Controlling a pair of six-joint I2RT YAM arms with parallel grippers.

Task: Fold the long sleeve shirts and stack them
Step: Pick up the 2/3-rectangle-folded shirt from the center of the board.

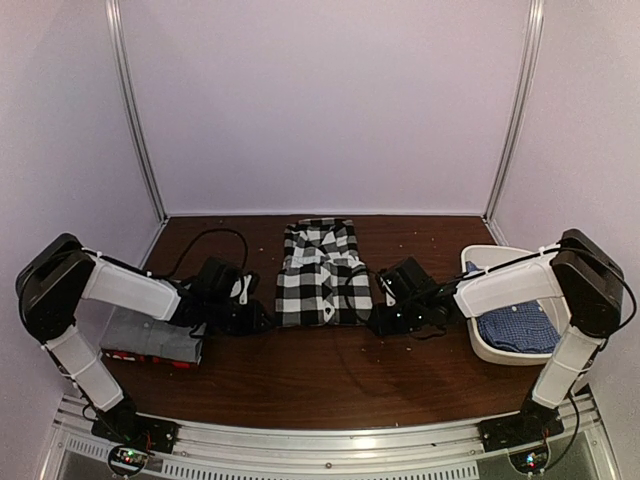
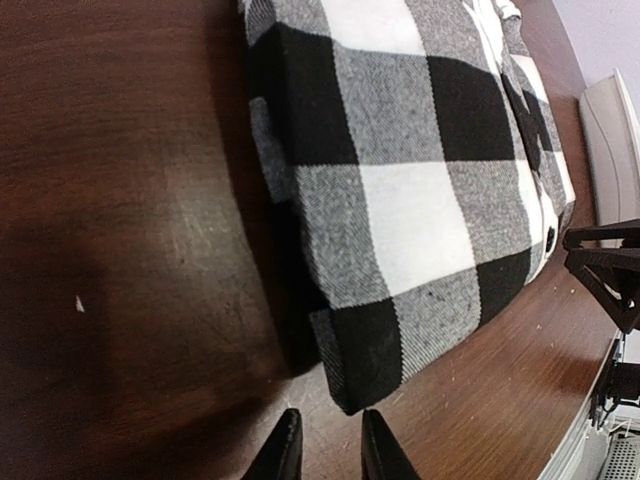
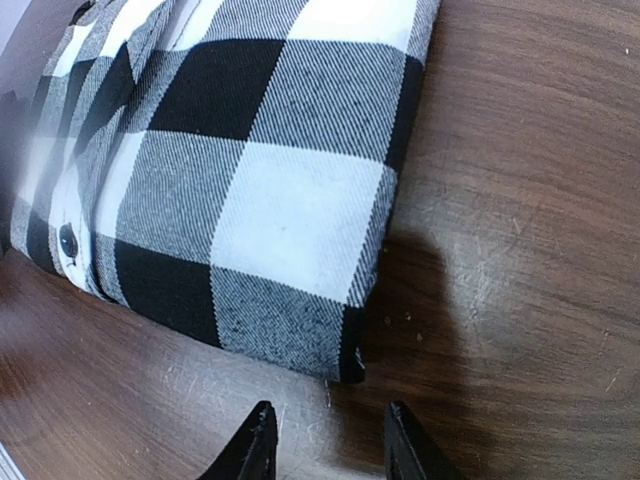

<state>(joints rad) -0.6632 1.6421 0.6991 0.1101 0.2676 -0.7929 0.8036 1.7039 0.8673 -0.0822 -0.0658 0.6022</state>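
Btwn L/R fingers (image 2: 283, 455): check shirt (image 1: 318, 275)

In your left wrist view, the black-and-white check shirt (image 2: 410, 190) lies folded on the dark wooden bench (image 2: 120, 200), its layered edge facing the camera. The shirt's near corner sits just above the left gripper (image 2: 330, 450), not touching it. You see the jaws a narrow gap apart with nothing between them, only bare bench. A pale speck (image 2: 78, 303) lies on the wood to the left. At the right edge, the black right gripper (image 2: 598, 255) stands just beside the shirt's far side.
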